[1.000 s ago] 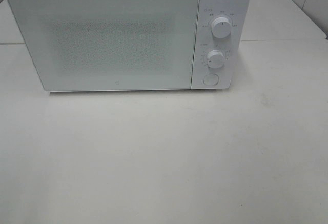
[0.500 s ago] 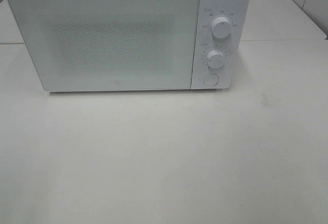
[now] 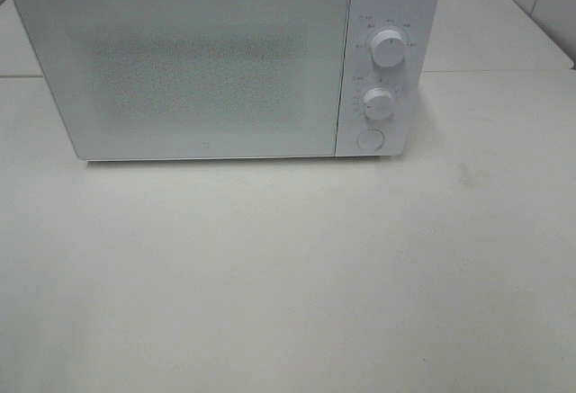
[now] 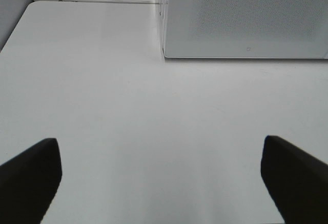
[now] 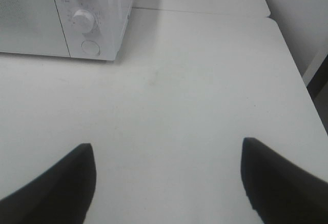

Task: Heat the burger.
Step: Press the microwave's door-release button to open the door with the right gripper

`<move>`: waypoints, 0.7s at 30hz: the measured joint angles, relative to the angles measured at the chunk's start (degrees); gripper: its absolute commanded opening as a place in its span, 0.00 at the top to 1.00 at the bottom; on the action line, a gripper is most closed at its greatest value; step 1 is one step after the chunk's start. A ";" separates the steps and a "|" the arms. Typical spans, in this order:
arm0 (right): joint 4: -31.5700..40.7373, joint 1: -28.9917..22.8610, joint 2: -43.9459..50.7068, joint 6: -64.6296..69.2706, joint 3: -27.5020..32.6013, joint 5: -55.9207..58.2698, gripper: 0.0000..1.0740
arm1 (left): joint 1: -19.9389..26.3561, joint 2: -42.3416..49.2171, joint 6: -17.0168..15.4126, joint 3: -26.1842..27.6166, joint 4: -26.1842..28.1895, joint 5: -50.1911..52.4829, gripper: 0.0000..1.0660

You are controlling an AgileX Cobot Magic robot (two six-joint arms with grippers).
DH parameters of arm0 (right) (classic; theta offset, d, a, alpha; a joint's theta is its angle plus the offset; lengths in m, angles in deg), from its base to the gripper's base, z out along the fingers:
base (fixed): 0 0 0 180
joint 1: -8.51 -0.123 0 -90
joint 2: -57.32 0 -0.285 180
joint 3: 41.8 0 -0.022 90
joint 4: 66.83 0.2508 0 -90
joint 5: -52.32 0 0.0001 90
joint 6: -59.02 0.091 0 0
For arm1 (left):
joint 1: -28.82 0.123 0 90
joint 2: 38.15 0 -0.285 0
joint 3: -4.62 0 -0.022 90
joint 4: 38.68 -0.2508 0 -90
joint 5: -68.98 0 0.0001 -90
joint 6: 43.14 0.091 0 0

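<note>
Nothing moved; microwave (image 3: 225, 60) shut; L jaws, R jaws apart over table (image 3: 288, 276).

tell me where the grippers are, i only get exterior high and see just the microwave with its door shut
observer: the left gripper hangs open over the table, facing the lower corner of the microwave door.
operator: and the right one
observer: the right gripper is open too, nothing between its jaws, and its camera takes in the lower dial.
operator: any burger down there
observer: none in either wrist view, only table and microwave.
</note>
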 measured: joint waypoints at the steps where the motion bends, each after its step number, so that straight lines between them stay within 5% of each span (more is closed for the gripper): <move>1: 0.00 0.00 -1.26 0.00 -0.06 -1.78 0.29 | 0.00 0.00 0.00 0.00 0.00 0.00 0.08; 21: 0.80 0.00 -31.17 0.00 -0.11 -32.43 0.29 | 0.00 0.00 0.00 0.00 0.00 0.00 0.08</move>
